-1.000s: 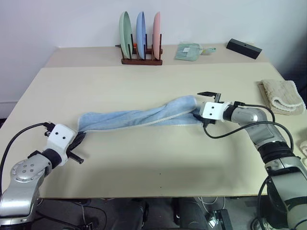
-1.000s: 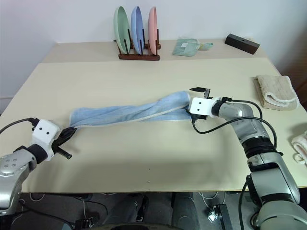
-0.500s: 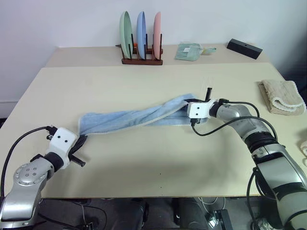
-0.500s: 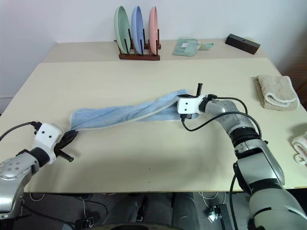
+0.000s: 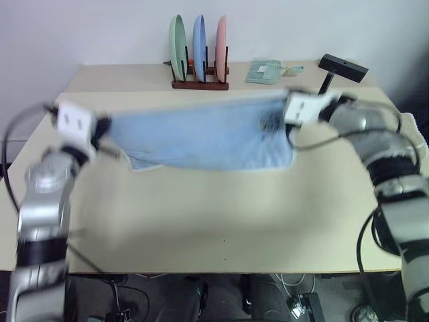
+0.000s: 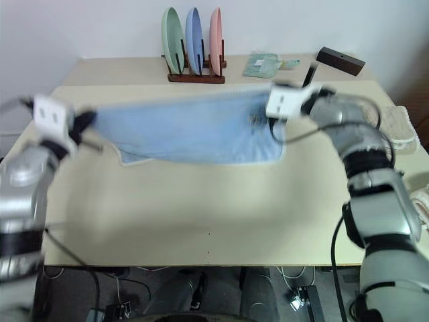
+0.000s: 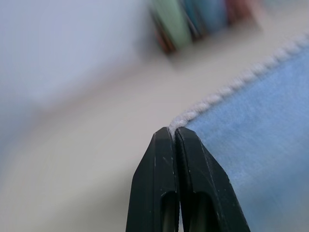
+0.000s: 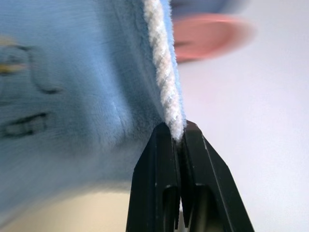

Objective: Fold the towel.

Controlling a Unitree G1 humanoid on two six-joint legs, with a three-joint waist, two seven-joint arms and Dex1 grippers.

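1. My left gripper (image 7: 175, 131) is clamped on one top corner of the towel (image 5: 201, 134).
2. I see the towel stretched flat, hanging above the table (image 5: 201, 215).
3. My right gripper (image 8: 176, 129) pinches the whitish hem at the other corner.

Silver arms, white wrists, black cables

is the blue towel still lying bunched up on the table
No, the towel hangs spread out above the table, held taut by its top corners between the left claw and the right claw.
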